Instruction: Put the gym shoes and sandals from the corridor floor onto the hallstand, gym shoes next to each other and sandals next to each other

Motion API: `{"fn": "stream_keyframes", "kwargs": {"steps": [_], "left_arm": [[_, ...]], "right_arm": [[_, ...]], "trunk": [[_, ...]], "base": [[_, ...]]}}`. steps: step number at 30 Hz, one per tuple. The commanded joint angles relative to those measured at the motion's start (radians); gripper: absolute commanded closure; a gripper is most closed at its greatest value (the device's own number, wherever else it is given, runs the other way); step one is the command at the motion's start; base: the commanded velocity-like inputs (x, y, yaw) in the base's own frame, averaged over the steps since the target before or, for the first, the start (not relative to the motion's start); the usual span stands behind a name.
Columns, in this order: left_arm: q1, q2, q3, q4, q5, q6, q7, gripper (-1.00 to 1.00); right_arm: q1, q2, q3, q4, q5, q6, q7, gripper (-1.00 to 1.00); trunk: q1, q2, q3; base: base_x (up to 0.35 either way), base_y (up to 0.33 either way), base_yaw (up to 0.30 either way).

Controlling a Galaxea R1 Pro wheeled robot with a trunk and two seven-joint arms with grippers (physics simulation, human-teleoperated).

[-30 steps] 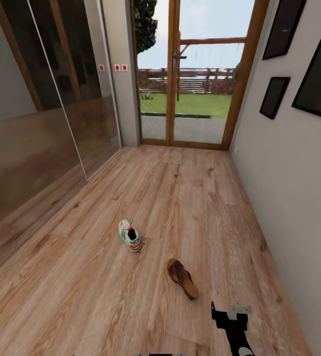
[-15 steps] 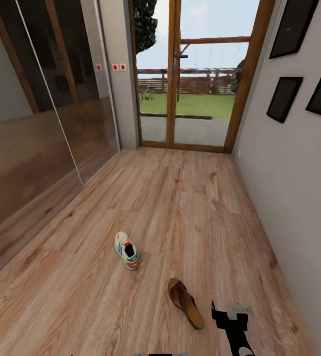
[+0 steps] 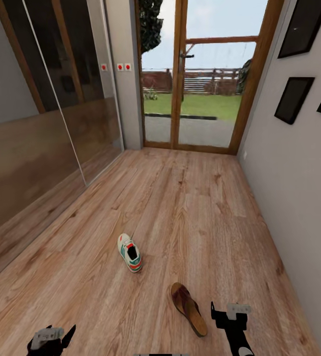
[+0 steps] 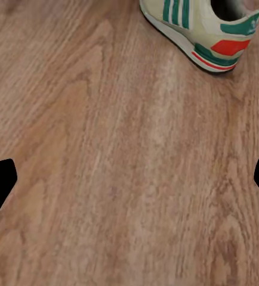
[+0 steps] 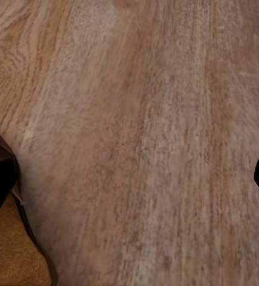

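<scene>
From the head view, one gym shoe [image 3: 130, 252] lies on the corridor floor [image 3: 190, 207], a sandal [image 3: 188, 309] nearer and to its right, well apart. Glass doors [image 3: 190, 74] close the far end; dark frames [image 3: 293, 99] hang on the right wall.

The left gripper [image 4: 129, 179] hangs over bare planks, jaws apart, the shoe's heel ahead.

The right gripper [image 5: 129, 179], jaws apart, hangs just beside the sandal.

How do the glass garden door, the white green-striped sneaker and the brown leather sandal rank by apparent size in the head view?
1. Glass garden door, by far largest.
2. Brown leather sandal, slightly longer, though it lies nearer the camera.
3. White green-striped sneaker.
</scene>
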Motion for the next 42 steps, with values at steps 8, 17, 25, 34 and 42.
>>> {"fn": "stream_keyframes", "kwargs": {"steps": [8,17,25,34,42], "left_arm": [[-0.277,-0.021,-0.040,-0.020,-0.098,0.272,-0.006,-1.00],[-0.499,-0.117,-0.149,-0.017,-0.171,0.409,0.034,-1.00],[-0.515,-0.138,-0.215,-0.012,-0.183,0.418,0.067,-1.00],[-0.509,-0.135,-0.253,-0.009,-0.184,0.417,0.065,-1.00],[-0.502,-0.138,-0.260,-0.009,-0.186,0.414,0.065,-1.00]], "right_arm": [[-0.001,-0.003,0.064,-0.015,0.093,0.007,-0.003,-1.00],[-0.002,-0.002,0.081,-0.230,0.130,0.237,0.087,-1.00],[-0.002,-0.004,0.083,-0.294,0.136,0.348,0.249,-1.00],[-0.002,-0.009,0.086,-0.307,0.152,0.379,0.331,-1.00],[-0.002,-0.011,0.087,-0.307,0.254,0.385,0.344,-1.00]], "trunk": [[0.000,0.000,-0.001],[0.000,0.000,-0.001],[0.000,0.000,-0.001],[0.000,0.000,-0.001],[0.000,0.000,-0.001]], "base": [[0.001,0.000,0.006],[0.000,0.000,0.000],[0.000,0.000,0.000],[0.000,0.000,0.000],[0.000,0.000,0.000]]}}
